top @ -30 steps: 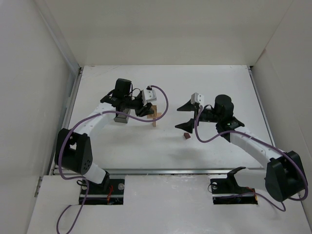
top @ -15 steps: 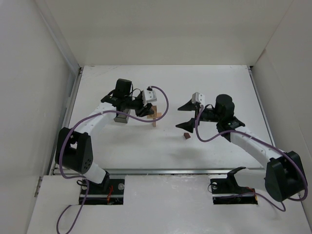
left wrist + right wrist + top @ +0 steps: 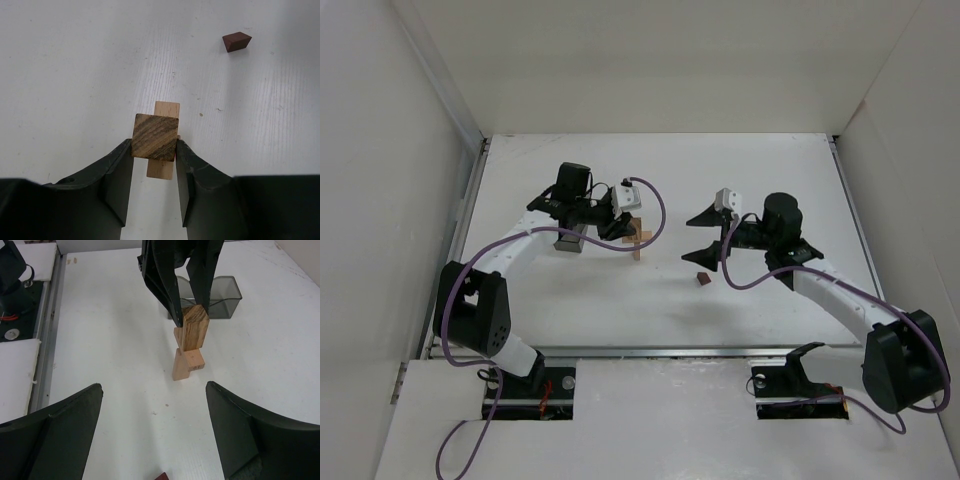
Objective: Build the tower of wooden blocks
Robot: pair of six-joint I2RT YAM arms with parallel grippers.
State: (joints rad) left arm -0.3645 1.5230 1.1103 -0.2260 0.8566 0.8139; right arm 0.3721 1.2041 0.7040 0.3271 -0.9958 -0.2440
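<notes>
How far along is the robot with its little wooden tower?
Well along. Done: one light-tan wooden block stands upright with a second laid across its top. In hand: the left gripper holds a streaky-grained wooden block at its top. To do: the small dark reddish-brown block lies loose by the open right gripper.

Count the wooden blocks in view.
4: a grained block held by the left gripper, two light tan blocks just beneath it, one laid across the other, and a dark reddish block lying apart, nearer the right gripper.
</notes>
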